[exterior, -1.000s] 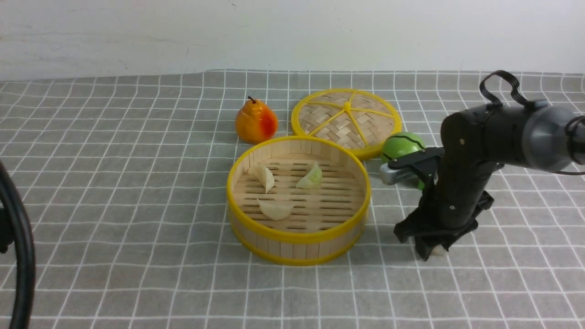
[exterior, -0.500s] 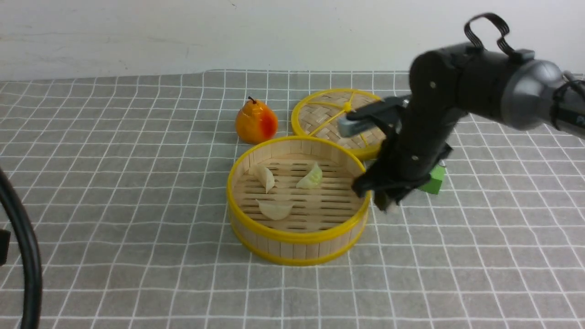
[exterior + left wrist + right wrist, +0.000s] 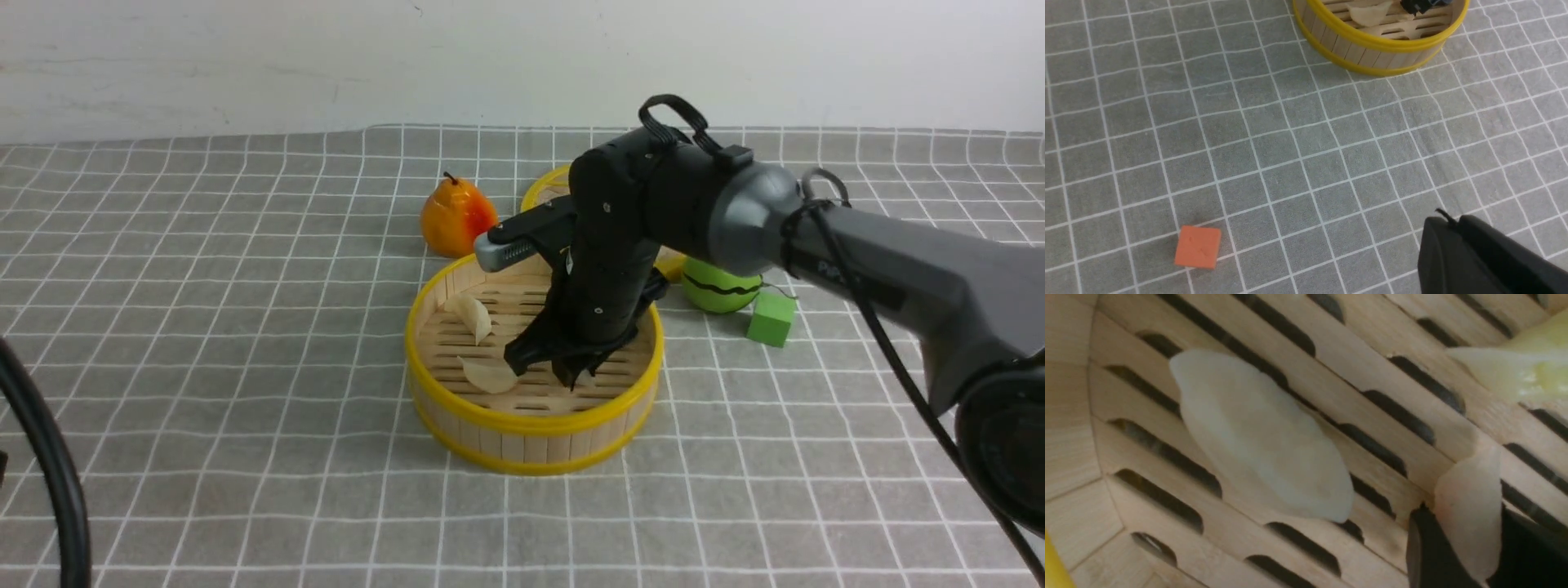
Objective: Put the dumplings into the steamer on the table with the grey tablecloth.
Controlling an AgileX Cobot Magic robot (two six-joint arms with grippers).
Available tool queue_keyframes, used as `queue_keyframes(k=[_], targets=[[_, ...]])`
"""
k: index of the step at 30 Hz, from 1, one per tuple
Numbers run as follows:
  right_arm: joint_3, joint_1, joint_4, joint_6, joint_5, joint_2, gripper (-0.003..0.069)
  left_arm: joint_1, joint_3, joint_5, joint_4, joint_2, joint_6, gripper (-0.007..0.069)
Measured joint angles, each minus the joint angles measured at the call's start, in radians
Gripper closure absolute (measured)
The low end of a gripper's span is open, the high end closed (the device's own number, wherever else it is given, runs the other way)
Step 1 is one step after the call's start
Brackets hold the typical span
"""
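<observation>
- Swung the right gripper (image 3: 557,371) in from the steamer's (image 3: 531,429) right side, down over its floor.
- Pinching the last dumpling (image 3: 1470,514) between closed jaws, beside the other dumplings (image 3: 490,376) inside.
- Leaves only the release, seemingly.
- Left gripper (image 3: 1474,253) closed, well away from the steamer.

Tablecloth (image 3: 245,327) grey, white square grid; steamer (image 3: 522,447) pale bamboo, yellow rims; dumplings (image 3: 488,374) off-white, one tinted pale green. Pear (image 3: 457,219), eleven o'clock of steamer, orange with red flush; ball (image 3: 722,286), two o'clock, green with dark band; cube (image 3: 771,319) green; block (image 3: 1198,247) orange.
</observation>
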Motion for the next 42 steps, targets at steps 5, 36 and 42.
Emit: queue_keyframes(k=[5,36,42], targets=[[-0.002,0.000,-0.008,0.013,-0.034,0.000,0.0336,0.000,0.092,-0.034,0.000,-0.050,0.007,0.0594],[0.715,0.002,0.322,-0.317,-0.269,-1.039,0.0678,0.000,0.734,-0.611,-0.012,-0.531,0.008,0.0570],[0.959,0.002,0.316,-0.359,-0.418,-1.320,0.0678,0.000,0.734,-0.611,-0.012,-0.531,0.008,0.0564]])
